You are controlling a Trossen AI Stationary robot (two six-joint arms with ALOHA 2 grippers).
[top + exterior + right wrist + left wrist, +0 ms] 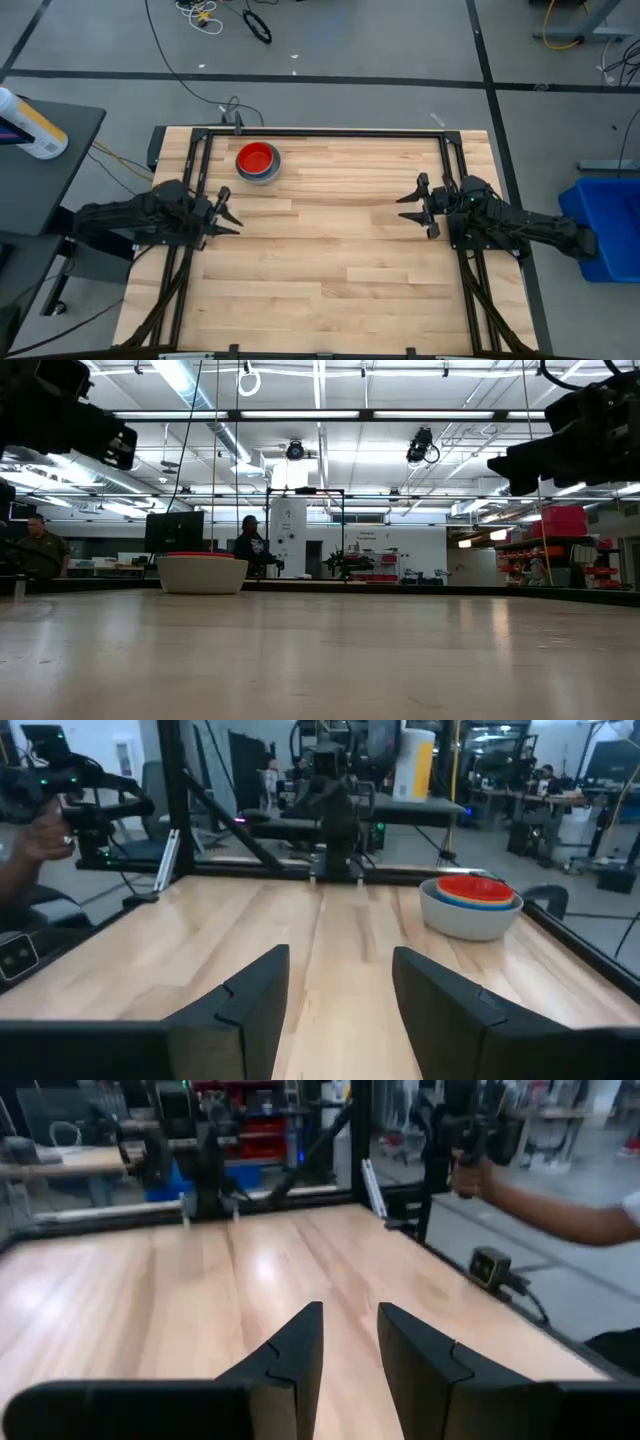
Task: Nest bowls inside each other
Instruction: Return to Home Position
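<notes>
The bowls stand nested in one stack point(258, 162) at the table's far left, a grey bowl outermost resting by its base on the wood, a red one on top. In the right wrist view the bowl stack point(471, 904) shows red, yellow and blue rims inside the grey. The low view shows the bowl stack point(203, 572) at the far side. My left gripper point(232, 211) hovers open near the left edge, a little nearer than the stack. My right gripper point(407, 208) hovers open at the right side. Both point level toward the table's middle and hold nothing.
A dark metal frame point(320, 133) runs along the table's far edge and both sides. A person's hand point(478, 1177) holds a dark control handle beyond the table's edge, also seen as a hand point(45, 828) in the right wrist view. Bare wood point(330, 250) spans the middle and near side.
</notes>
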